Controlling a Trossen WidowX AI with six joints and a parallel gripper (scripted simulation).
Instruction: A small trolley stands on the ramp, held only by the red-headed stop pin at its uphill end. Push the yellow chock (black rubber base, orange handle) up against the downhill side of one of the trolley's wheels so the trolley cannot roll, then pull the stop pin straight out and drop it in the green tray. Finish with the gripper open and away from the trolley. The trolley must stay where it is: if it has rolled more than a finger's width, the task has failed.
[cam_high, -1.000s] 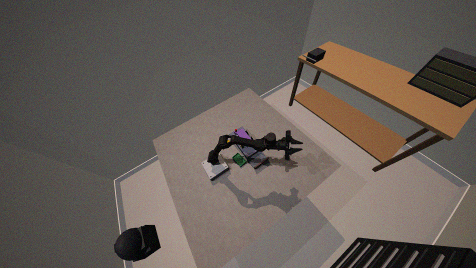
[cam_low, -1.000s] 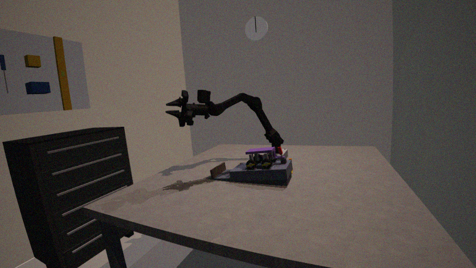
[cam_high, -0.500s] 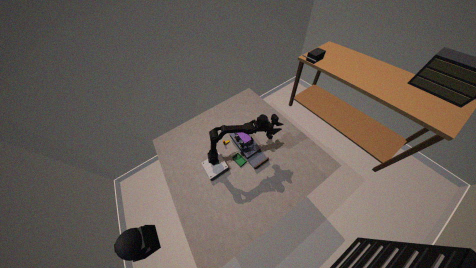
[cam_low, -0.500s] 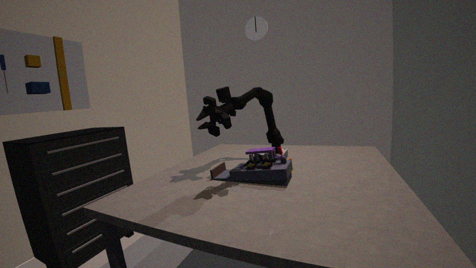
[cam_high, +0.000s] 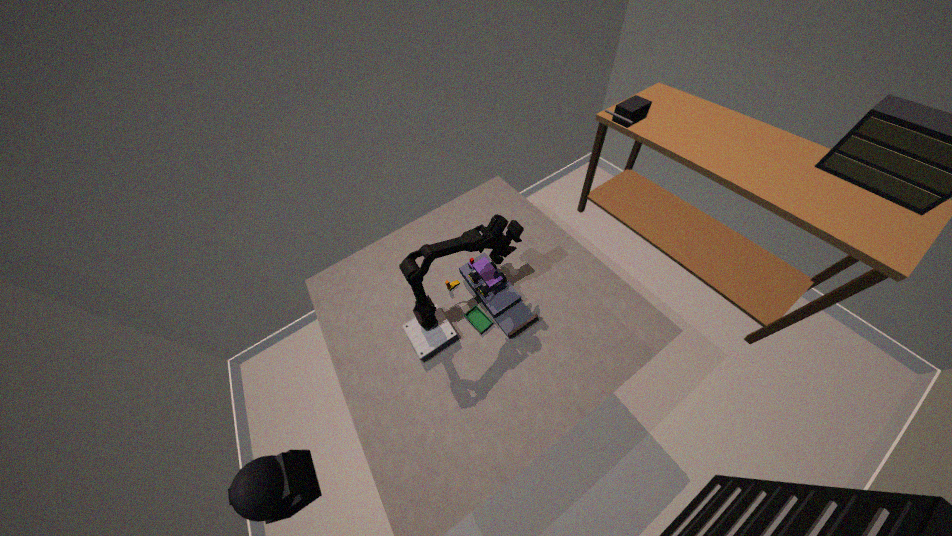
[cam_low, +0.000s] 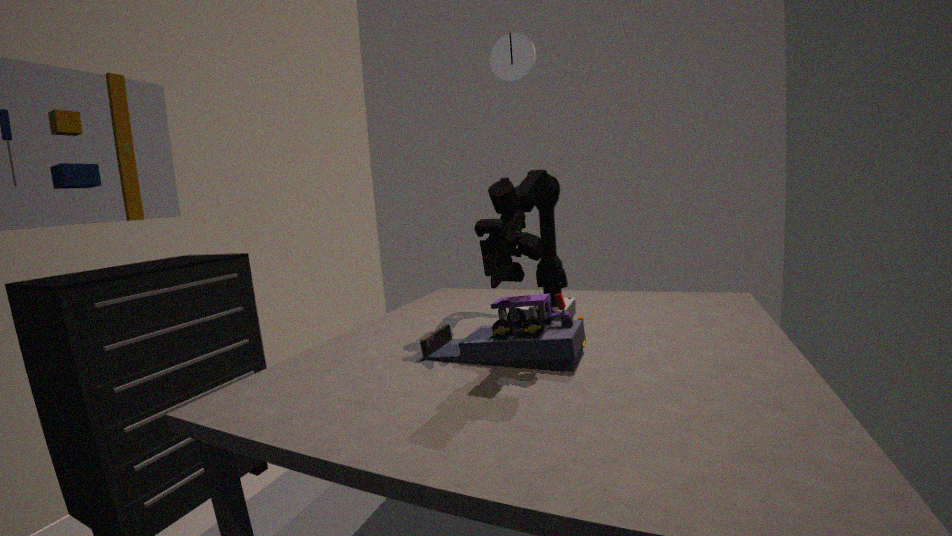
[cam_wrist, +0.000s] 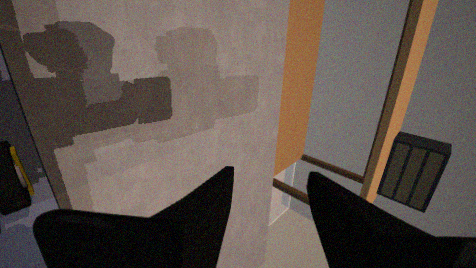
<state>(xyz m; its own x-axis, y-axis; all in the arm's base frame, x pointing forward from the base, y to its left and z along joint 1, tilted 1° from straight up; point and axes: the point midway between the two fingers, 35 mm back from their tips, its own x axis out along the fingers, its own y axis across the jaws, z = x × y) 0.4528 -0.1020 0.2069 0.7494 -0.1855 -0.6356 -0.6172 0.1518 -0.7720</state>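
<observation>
The trolley (cam_high: 487, 270) (cam_low: 522, 301), with a purple top, stands on the grey ramp (cam_high: 502, 301) (cam_low: 519, 351). One of its dark wheels (cam_wrist: 11, 187) shows at the left edge of the wrist view. The red-headed stop pin (cam_high: 471, 260) (cam_low: 559, 301) stands at the trolley's uphill end. The yellow chock (cam_high: 453, 284) lies on the table beside the ramp, on the arm-base side; the ramp mostly hides it in the exterior view. The green tray (cam_high: 478, 319) lies beside the ramp's lower part. My gripper (cam_wrist: 270, 177) is open and empty, raised above the trolley's far side.
The arm's white base plate (cam_high: 429, 340) is near the tray. An upright end stop (cam_low: 436, 340) closes the ramp's low end. A wooden bench (cam_high: 732, 153) and a dark drawer cabinet (cam_low: 146, 359) stand away from the table.
</observation>
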